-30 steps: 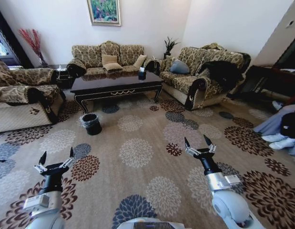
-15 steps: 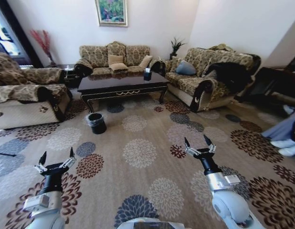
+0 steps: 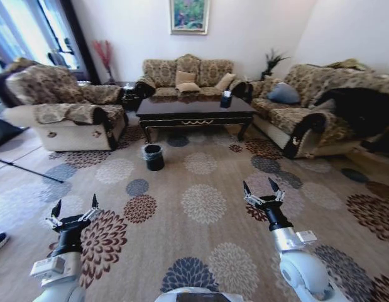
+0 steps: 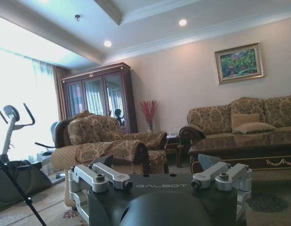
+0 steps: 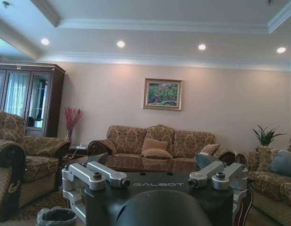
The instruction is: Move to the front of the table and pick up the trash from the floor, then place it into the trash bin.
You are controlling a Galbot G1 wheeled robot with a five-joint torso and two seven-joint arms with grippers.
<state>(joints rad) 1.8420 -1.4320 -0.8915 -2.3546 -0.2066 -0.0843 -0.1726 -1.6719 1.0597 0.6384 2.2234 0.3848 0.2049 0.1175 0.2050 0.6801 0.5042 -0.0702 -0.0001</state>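
The dark glossy table [image 3: 194,109] stands at the far middle of the room, between three sofas, and also shows in the wrist views [image 4: 239,141] [image 5: 136,164]. The black trash bin [image 3: 154,157] with its plastic liner sits on the floor [image 3: 200,204] just before the table's left end; its rim shows low in the right wrist view [image 5: 56,215]. The trash is out of view. My left gripper [image 3: 75,206] and right gripper [image 3: 258,189] are held low in front of me, both open and empty, well short of the bin.
A patterned sofa [image 3: 68,113] flanks the table on the left, another [image 3: 188,74] stands behind it, a third [image 3: 313,116] on the right. A dark box [image 3: 226,99] rests on the table. A thin dark rod [image 3: 27,170] lies across the left floor. An exercise bike [image 4: 13,155] stands near the window.
The whole head view has shifted: the camera has turned left, so the table and bin now sit nearer the middle and the windows show. Both arms hold the same pose.
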